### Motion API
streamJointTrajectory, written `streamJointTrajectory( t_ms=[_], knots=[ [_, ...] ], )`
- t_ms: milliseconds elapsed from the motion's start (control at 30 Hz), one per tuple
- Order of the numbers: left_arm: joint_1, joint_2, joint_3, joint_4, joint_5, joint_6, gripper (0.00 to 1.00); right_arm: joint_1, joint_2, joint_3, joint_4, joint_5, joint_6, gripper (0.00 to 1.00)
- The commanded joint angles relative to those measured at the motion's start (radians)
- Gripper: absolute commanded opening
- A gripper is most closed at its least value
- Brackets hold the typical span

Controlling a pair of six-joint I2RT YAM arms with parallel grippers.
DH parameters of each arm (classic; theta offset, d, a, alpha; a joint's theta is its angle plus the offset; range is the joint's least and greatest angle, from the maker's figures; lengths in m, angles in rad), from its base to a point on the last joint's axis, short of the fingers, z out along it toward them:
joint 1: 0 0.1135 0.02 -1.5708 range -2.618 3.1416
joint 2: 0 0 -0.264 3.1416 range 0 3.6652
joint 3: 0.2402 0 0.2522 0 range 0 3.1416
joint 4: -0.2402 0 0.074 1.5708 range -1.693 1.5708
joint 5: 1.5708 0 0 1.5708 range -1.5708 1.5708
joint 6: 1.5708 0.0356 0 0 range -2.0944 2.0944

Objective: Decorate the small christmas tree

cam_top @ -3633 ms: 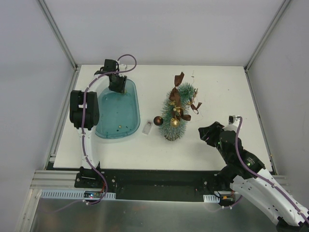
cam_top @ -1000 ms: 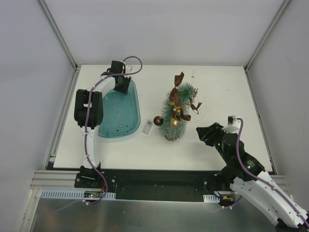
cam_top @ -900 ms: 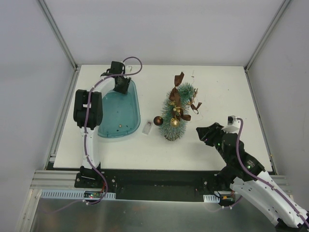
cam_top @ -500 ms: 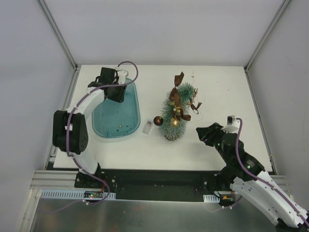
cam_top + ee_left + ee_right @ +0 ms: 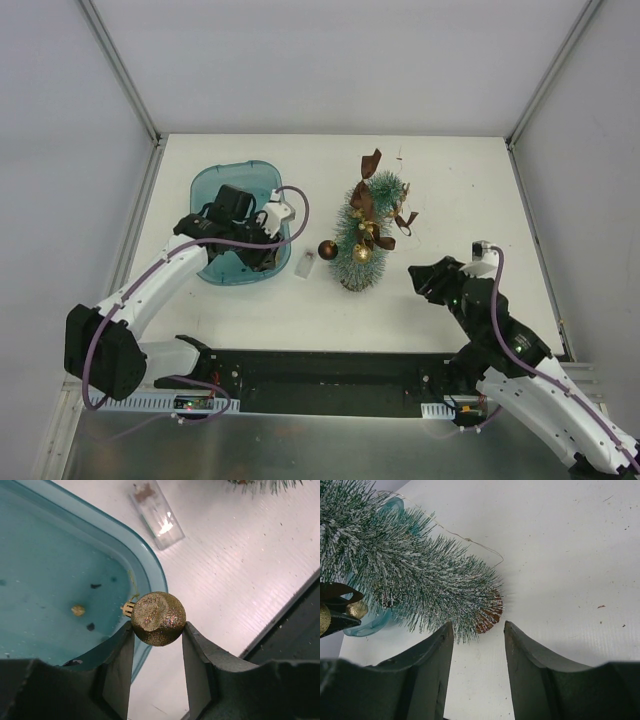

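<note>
Slippage worries us: our left gripper (image 5: pixel 158 632) clamps a glittery gold ball ornament (image 5: pixel 158 616) left of the small frosted-green bottle-brush christmas tree (image 5: pixel 362 232), which stands between both grippers. Our right gripper (image 5: pixel 476 645), fingers (image 5: pixel 427 670) apart and empty, faces its base; a hard push could topple it.

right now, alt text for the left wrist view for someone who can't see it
The left gripper holds a glittery gold ball ornament between its two dark fingers, above the rim of a teal tray. Beyond it a small clear plastic piece lies on the white table.
</note>
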Motion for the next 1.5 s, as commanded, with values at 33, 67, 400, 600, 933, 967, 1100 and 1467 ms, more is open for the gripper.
streamJointTrajectory(
  t_ms=[33,67,400,600,933,967,1100,1467],
  knots=[
    [-0.017,-0.013,0.065,-0.106,0.106,0.029,0.23,0.004,-0.029,0.035,-0.023,0.024,-0.021,0.48],
    [-0.017,-0.01,0.089,-0.128,0.126,0.033,0.23,0.005,-0.031,0.037,-0.03,0.025,-0.021,0.48],
    [-0.171,0.025,0.093,-0.356,0.175,0.21,0.28,0.005,-0.049,0.031,-0.037,0.03,-0.018,0.48],
    [-0.237,0.034,-0.012,-0.288,0.152,0.215,0.27,0.005,-0.092,0.02,-0.061,0.041,-0.012,0.48],
    [-0.264,0.114,-0.093,-0.053,0.054,0.052,0.31,0.004,-0.089,0.047,-0.104,0.051,-0.024,0.49],
    [-0.264,0.116,-0.105,-0.028,0.052,0.038,0.32,0.004,-0.089,0.044,-0.103,0.05,-0.021,0.49],
    [-0.264,0.131,-0.157,0.041,0.041,0.0,0.33,0.004,-0.086,0.04,-0.103,0.059,-0.021,0.49],
    [-0.29,0.182,-0.193,0.122,0.02,-0.042,0.45,0.004,-0.063,0.041,-0.106,0.062,-0.021,0.49]
  ],
)
